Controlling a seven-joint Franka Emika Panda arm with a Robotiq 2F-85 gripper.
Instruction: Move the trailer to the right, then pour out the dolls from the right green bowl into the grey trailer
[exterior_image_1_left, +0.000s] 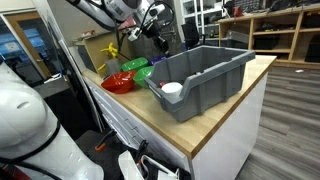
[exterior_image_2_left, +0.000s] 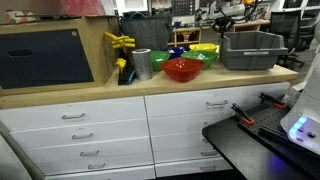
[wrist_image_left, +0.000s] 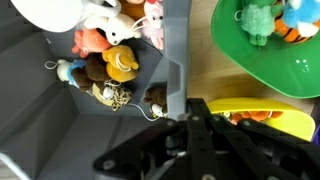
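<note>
In wrist view, the trailer wall sits just above closed jaws.

Matt plastic trailer, wooden countertop

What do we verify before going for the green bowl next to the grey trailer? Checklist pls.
1. End effector open for a grasp: not ok, it is shut.
2. End effector free of load: ok, it is empty.
3. Toys in green bowl: ok, a green one and an orange one lie inside.
4. Bowl close to grey trailer: ok, it sits right beside the trailer wall in the wrist view.
5. Room in trailer: ok, there is bare floor beside the small plush toys and the white round object.
</note>
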